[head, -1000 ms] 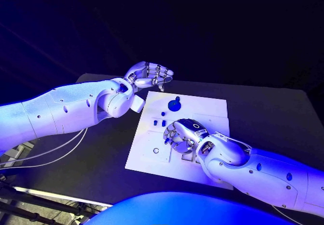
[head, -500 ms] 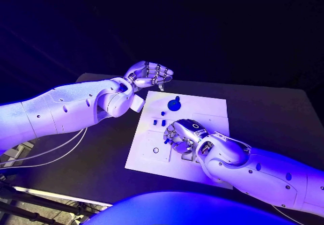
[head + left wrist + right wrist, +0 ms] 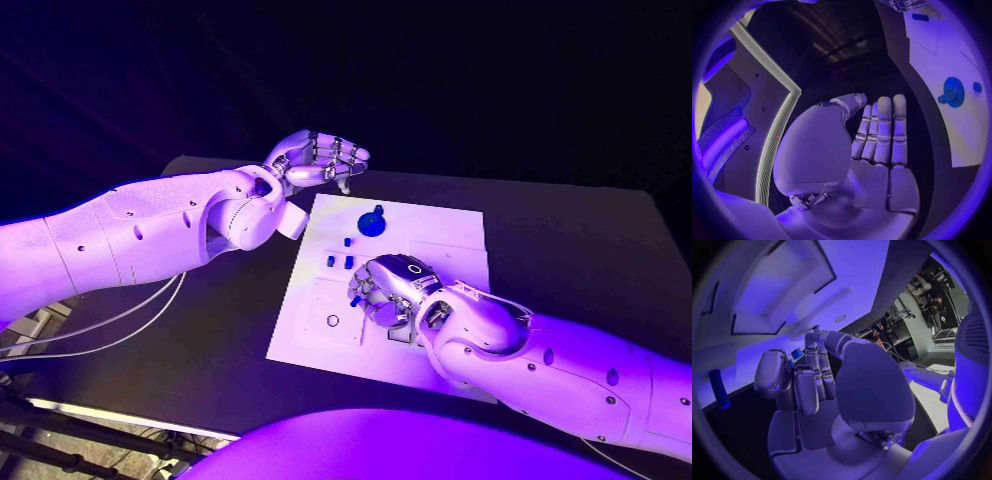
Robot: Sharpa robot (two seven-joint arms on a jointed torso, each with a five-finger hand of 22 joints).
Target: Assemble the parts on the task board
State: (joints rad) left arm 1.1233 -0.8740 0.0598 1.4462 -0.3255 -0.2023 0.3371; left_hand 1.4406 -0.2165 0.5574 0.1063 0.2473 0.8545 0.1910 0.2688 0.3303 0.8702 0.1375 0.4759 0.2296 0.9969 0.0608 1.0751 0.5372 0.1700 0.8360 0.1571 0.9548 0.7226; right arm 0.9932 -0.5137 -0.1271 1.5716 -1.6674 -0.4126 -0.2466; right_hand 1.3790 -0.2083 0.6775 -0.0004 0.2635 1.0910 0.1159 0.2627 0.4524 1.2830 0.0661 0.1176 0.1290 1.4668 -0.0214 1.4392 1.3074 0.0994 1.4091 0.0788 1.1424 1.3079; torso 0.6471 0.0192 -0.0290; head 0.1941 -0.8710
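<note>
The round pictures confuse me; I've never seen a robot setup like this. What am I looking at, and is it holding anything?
This is a robot with two white arms, each ending in a silver hand. The square picture comes from a camera on its head, looking down at a black table. On it lies a white task board with small blue parts, such as a round blue piece. The round pictures come from fisheye cameras at each wrist, looking past that arm's own hand. The left hand hovers by the board's far corner, fingers partly curled and empty. The right hand is held above the board with fingers curled; a small blue part shows at its fingertips, but I cannot tell whether it is gripped.
</note>
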